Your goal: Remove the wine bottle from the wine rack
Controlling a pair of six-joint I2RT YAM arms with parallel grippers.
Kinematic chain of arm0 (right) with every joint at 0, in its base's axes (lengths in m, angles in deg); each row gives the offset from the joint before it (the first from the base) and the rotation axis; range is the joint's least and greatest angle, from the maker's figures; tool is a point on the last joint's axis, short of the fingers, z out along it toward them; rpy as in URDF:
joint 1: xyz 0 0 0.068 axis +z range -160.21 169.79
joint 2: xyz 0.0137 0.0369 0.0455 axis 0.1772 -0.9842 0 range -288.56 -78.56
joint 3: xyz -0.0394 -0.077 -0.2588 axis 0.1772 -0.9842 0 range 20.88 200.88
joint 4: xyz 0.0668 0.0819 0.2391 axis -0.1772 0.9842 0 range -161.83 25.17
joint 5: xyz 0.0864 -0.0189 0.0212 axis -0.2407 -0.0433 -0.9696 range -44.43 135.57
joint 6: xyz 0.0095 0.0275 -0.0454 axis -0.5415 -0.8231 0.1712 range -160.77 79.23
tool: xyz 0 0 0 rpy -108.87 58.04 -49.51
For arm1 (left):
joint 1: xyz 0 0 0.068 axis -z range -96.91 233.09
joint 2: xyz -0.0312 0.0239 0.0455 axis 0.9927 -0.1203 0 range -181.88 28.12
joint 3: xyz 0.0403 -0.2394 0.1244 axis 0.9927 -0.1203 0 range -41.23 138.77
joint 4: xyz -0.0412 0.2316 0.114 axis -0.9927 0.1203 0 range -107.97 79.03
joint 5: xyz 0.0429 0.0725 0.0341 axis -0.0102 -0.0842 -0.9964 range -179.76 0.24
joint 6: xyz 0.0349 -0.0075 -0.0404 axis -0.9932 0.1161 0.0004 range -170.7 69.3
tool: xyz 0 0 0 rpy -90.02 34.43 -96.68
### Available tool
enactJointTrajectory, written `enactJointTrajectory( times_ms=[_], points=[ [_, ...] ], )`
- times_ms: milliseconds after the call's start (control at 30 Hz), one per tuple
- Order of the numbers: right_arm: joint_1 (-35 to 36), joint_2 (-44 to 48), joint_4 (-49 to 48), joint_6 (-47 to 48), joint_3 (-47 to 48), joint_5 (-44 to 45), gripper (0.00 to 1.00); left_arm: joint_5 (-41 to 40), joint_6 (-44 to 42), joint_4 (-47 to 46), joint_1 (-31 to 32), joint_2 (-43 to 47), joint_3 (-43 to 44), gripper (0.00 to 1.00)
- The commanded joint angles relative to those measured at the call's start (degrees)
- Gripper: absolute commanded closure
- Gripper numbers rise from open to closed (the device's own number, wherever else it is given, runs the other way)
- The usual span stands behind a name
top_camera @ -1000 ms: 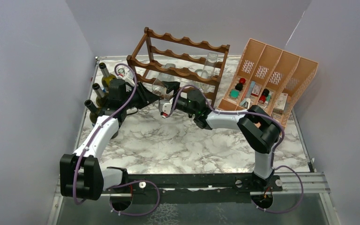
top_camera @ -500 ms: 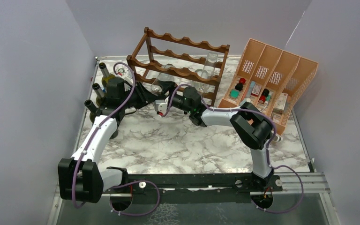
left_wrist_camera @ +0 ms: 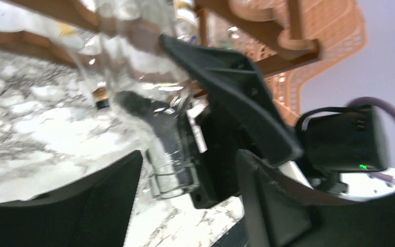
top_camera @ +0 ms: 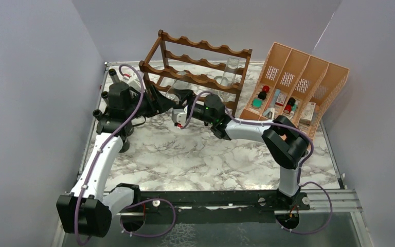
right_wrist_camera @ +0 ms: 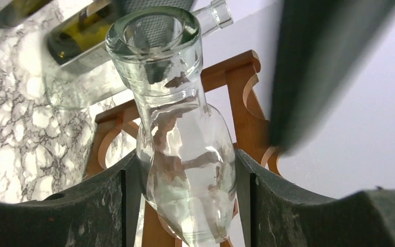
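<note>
The dark brown wine rack [top_camera: 200, 64] stands at the back of the marble table. A clear glass wine bottle [right_wrist_camera: 185, 134] pokes neck-first out of its lower tier [top_camera: 179, 84]. My right gripper [right_wrist_camera: 190, 170] is shut on the bottle's shoulder, and both pads touch the glass. My left gripper [left_wrist_camera: 189, 157] is open around the bottle's neck [left_wrist_camera: 164, 154]. The neck lies close to the left finger [left_wrist_camera: 108, 190], with a wide gap to the other finger. In the top view the two grippers meet in front of the rack, the left one [top_camera: 163, 101] beside the right one [top_camera: 181, 96].
Several dark green bottles [top_camera: 114, 75] stand by the left wall beside my left arm. Another clear bottle [top_camera: 230, 72] rests in the rack further right. A peach-orange divided organiser [top_camera: 298, 87] with small items stands at the back right. The green bottles stand left of the rack.
My right gripper has closed on the clear bottle's shoulder. My left gripper has opened off the neck, and the left arm has moved up.
</note>
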Motion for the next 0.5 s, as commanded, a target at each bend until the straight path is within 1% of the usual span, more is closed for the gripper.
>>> enactJointTrajectory(
  times_ms=[0, 33, 67, 100, 133, 300, 467],
  points=[
    [0.6, 4.2, 0.4, -2.5, -1.7, -2.4, 0.67, 2.9, -2.5, -1.0, 0.2, 3.3, 4.3, 0.15],
    [0.6, 4.7, 0.4, -3.1, -2.2, -2.7, 0.67, 2.6, -3.0, -0.2, 0.2, 3.6, 5.2, 0.09],
    [0.6, 5.3, 0.6, -3.9, -2.6, -3.0, 0.68, 1.9, -3.6, 0.7, 0.2, 3.8, 6.0, 0.05],
    [0.6, 6.0, 1.0, -4.7, -3.0, -3.4, 0.68, 1.1, -4.2, 1.6, 0.2, 4.2, 6.9, 0.02],
    [0.8, 6.6, 1.5, -5.6, -3.2, -3.7, 0.68, 0.2, -4.8, 2.4, 0.2, 4.6, 7.7, 0.01],
    [1.1, 10.7, 2.7, -13.8, -3.8, -5.2, 0.69, -5.8, -9.3, 6.1, 0.2, 7.1, 12.5, 0.01],
    [1.1, 15.4, 5.4, -23.5, -2.7, -4.8, 0.70, -9.5, -12.1, 6.7, 0.2, 9.6, 14.9, 0.01]
  ],
)
